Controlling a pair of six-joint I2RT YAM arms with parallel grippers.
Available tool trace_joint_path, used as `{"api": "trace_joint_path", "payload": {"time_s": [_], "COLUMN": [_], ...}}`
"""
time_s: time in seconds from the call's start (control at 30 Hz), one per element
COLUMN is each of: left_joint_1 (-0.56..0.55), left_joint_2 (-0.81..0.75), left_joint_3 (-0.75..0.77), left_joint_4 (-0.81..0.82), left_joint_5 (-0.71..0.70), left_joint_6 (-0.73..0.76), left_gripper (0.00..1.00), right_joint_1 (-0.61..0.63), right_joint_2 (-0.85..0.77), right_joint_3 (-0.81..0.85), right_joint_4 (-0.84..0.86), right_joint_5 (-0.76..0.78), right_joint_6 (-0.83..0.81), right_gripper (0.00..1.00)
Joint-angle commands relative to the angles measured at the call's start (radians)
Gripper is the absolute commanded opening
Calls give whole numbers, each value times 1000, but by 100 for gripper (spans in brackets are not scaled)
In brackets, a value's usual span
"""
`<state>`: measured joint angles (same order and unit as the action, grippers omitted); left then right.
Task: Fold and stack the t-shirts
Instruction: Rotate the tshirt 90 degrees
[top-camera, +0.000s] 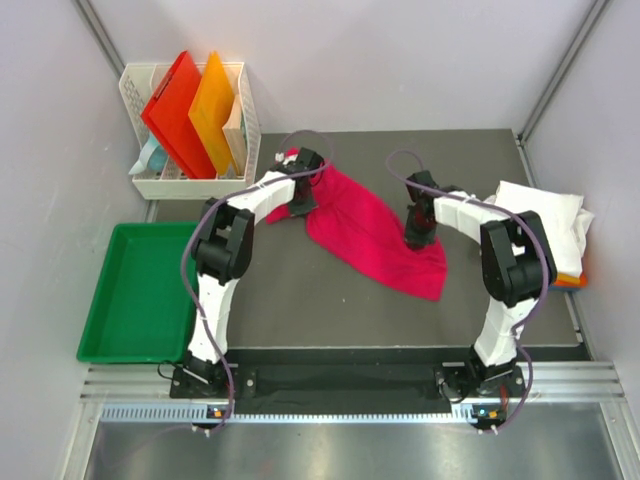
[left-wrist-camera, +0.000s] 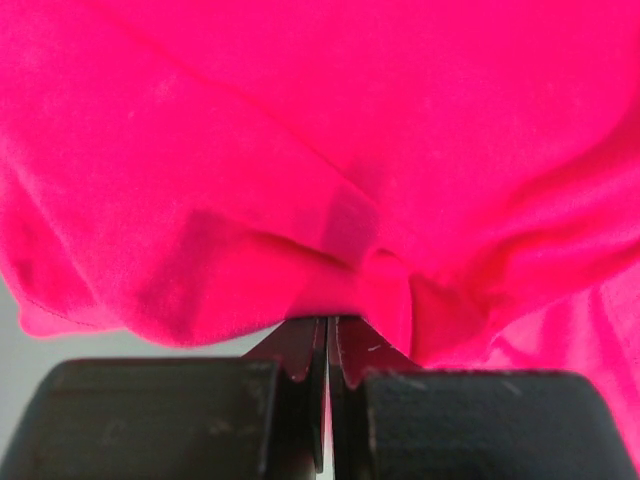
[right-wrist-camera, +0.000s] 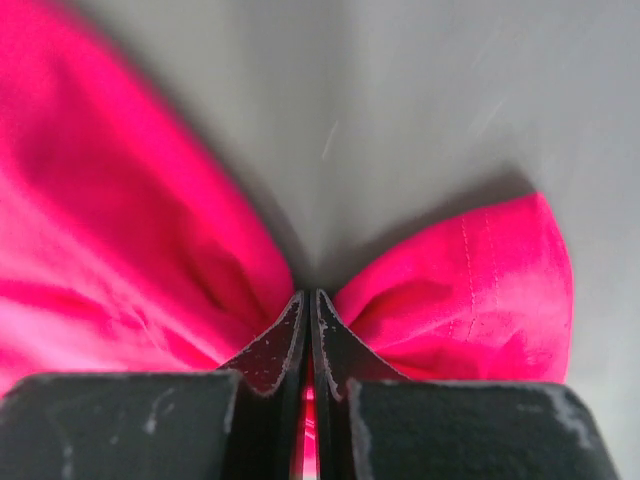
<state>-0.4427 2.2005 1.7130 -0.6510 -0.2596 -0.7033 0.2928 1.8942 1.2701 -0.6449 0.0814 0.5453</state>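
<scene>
- Robot lab cell: plain white panel walls (top-camera: 400, 60) close in beyond left gripper (top-camera: 302, 170) and right gripper (top-camera: 417, 235).
- Slotted metal rail (top-camera: 340, 412) carries the arm bases, well behind both grippers.
- Dark work mat (top-camera: 300, 310) below them.
- Green tray (top-camera: 130, 300) and white basket (top-camera: 140, 185) of folders (top-camera: 180, 105) off to left gripper's left.

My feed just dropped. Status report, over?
Left gripper shut on pink shirt. Right gripper shut on it too. Shirt rumpled between them, not folded. Nothing on it; white pile at right edge.
</scene>
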Motion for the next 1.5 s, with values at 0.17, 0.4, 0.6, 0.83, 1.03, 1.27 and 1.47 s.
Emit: {"api": "trace_joint_path", "payload": {"time_s": [0.17, 0.4, 0.6, 0.83, 1.03, 1.27, 1.47], "left_joint_1": [4, -2, -1, 1, 12, -17, -111], "left_joint_2": [364, 472, 488, 239, -204, -494, -574], "left_joint_3": [456, 684, 688, 423, 74, -271, -574], "left_joint_4": [-183, -161, -127, -35, 171, 232, 324], "left_joint_5": [92, 183, 240, 99, 11, 77, 169], "left_joint_6": [102, 119, 128, 110, 137, 102, 35], "left_gripper": [0, 0, 1, 9, 44, 48, 36], "right_joint_1": [207, 386, 439, 384, 276, 177, 154], "right_joint_2": [-98, -127, -95, -335, -439, -213, -20], "right_joint_3": [-258, -292, -261, -155, 63, 201, 317], "right_joint_4": [-36, 19, 25, -76, -44, 17, 100], "right_joint_5": [-172, -232, -253, 98, 199, 112, 57], "right_joint_6": [111, 183, 150, 157, -19, -61, -33], "right_gripper": [0, 0, 0, 6, 41, 49, 31]}}
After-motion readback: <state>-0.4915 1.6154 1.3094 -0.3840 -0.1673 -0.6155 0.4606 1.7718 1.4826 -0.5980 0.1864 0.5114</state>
